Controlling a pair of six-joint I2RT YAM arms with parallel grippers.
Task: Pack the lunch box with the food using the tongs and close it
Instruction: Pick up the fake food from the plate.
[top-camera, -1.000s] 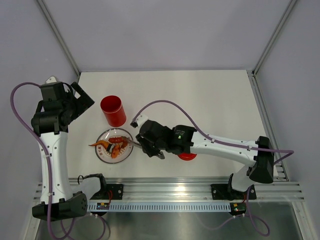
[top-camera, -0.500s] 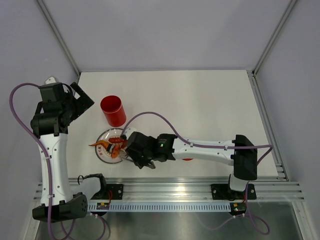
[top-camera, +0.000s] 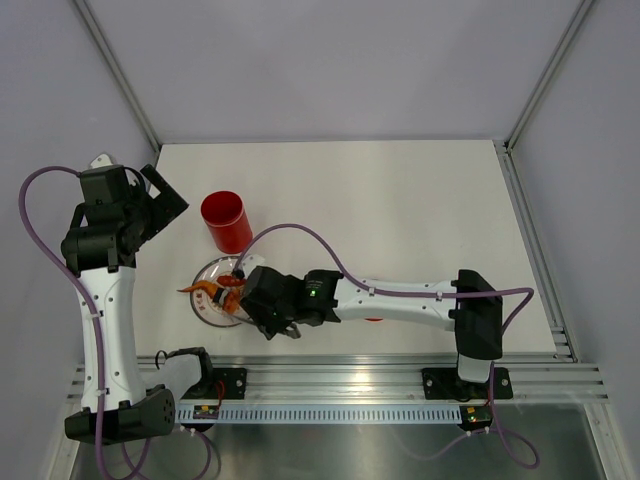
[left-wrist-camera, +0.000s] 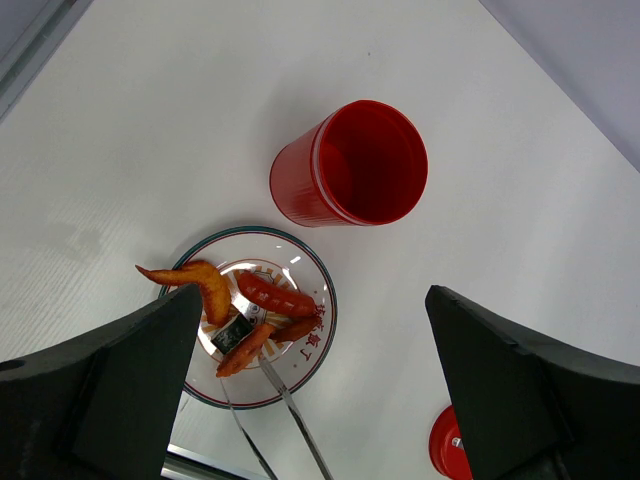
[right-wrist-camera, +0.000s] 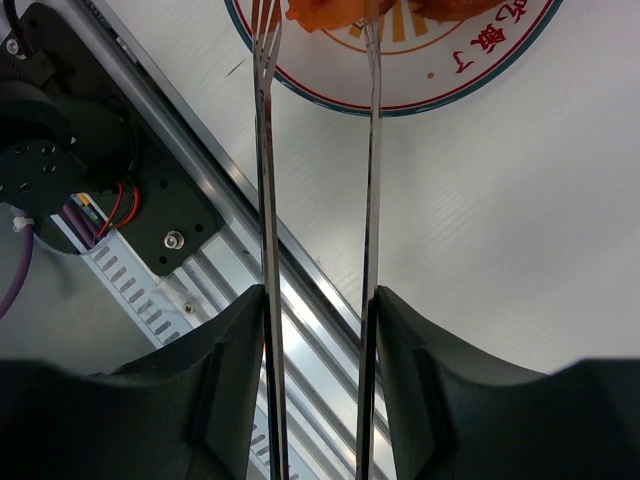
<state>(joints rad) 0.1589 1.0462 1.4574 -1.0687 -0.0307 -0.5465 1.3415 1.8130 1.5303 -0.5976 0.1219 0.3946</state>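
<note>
Plate (right-wrist-camera: 400, 109): red Chinese characters (right-wrist-camera: 470, 60), illegible

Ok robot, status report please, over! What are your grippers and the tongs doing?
Left gripper open, holding nothing. Right gripper holds tongs, tips spread over food on plate. Lunch box upright, looks empty, lid off. Nothing blocking.

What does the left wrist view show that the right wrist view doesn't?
Only left wrist: the open lunch box, nothing visible inside, and the lid lying apart from it. Only right wrist: the right gripper holding the tongs by both arms, and the rail below. Both: the plate, the food on it, and the tong tips reaching over the plate.
</note>
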